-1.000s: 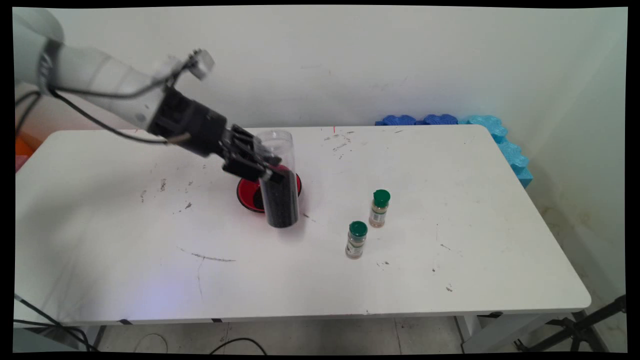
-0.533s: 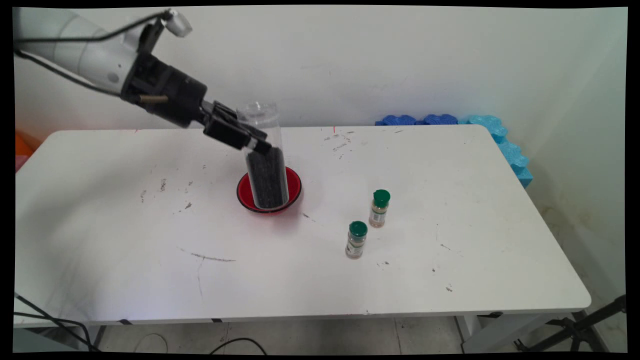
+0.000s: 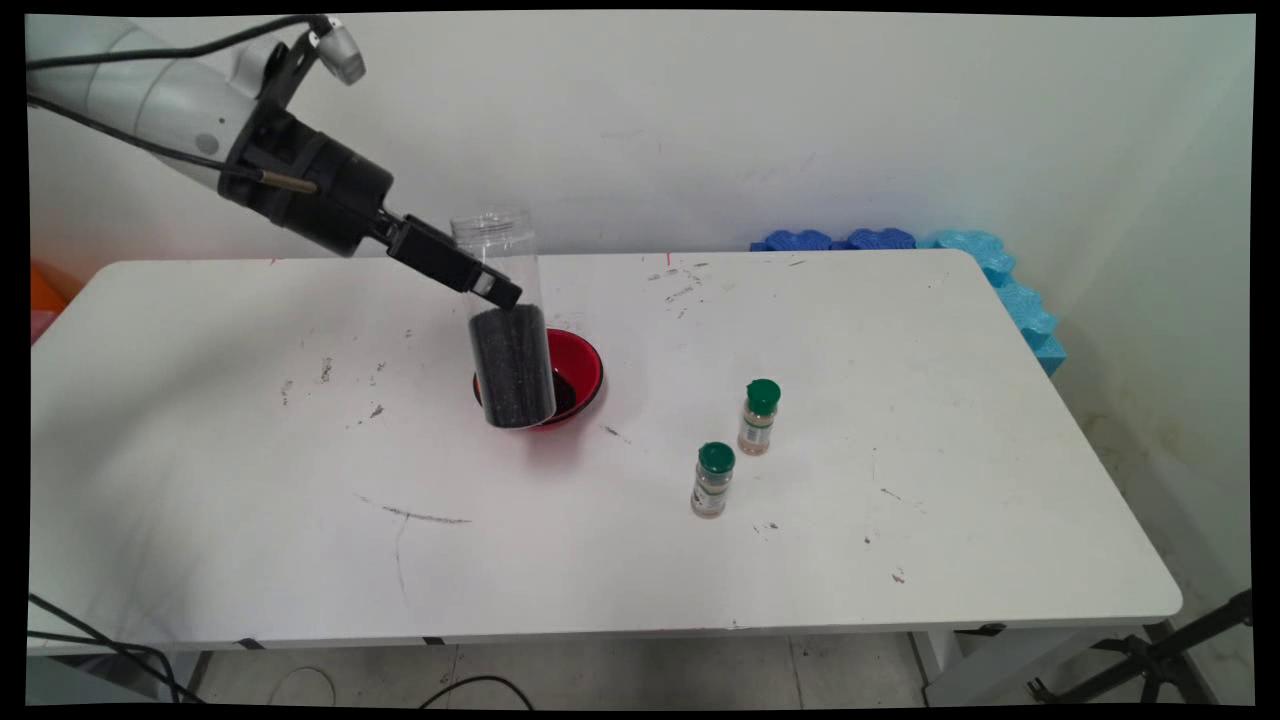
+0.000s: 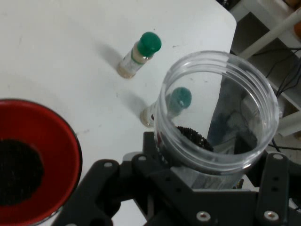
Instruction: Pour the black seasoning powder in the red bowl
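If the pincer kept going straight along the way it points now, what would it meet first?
The pincer, shut on the clear jar of dark grains, points down and rightward. Likely first contact is the jar's base with the red bowl or the table beside it; depth is unclear.

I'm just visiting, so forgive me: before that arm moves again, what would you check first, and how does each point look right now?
1. Tool shut on the clear jar: ok.
2. Jar upright, open mouth up: ok, slightly tilted.
3. Black grains low inside the jar, none at the rim: ok.
4. Jar lifted clear of the red bowl: cannot tell.
5. Two green-capped spice bottles upright, apart from the jar: ok.
6. Bowl flat on the white table: ok.
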Available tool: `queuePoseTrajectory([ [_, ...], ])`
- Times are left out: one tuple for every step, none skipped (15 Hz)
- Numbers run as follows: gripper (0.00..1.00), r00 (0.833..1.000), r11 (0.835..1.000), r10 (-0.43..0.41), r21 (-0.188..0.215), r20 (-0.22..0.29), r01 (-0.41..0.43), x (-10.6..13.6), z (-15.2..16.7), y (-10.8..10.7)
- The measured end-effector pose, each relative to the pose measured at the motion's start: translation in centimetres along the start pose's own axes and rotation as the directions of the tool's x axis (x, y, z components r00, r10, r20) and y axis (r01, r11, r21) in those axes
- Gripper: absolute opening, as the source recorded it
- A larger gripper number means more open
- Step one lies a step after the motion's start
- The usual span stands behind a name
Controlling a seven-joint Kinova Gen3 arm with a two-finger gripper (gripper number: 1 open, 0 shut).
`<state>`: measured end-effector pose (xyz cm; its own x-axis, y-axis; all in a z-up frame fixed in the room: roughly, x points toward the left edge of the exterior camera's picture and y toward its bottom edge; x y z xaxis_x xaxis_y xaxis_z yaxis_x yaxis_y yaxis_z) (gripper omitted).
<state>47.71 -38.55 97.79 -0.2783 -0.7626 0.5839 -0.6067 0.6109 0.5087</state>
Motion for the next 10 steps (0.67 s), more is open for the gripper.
queuePoseTrajectory([
  [0.0, 1.0, 1.0, -0.022, 0.003, 0.003, 0.022, -0.2, 0.1, -0.3],
  [0.0, 0.999, 0.999, -0.047, 0.008, 0.007, 0.047, -0.4, 0.4, -0.7],
  [0.0, 0.997, 0.997, -0.078, 0.012, 0.01, 0.078, -0.6, 0.7, -1.0],
  [0.0, 0.994, 0.994, -0.105, 0.015, 0.012, 0.105, -0.8, 1.0, -1.3],
  [0.0, 0.991, 0.991, -0.134, 0.018, 0.016, 0.134, -1.1, 1.4, -1.7],
  [0.0, 0.987, 0.987, -0.162, 0.021, 0.021, 0.161, -1.4, 1.8, -2.0],
  [0.0, 0.982, 0.982, -0.186, 0.024, 0.023, 0.186, -1.6, 2.1, -2.3],
  [0.0, 0.979, 0.979, -0.202, 0.025, 0.023, 0.202, -1.7, 2.3, -2.5],
  [0.0, 0.973, 0.973, -0.228, 0.028, 0.022, 0.227, -1.9, 2.7, -2.8],
  [0.0, 0.966, 0.966, -0.258, 0.03, 0.02, 0.258, -2.0, 3.1, -3.2],
])
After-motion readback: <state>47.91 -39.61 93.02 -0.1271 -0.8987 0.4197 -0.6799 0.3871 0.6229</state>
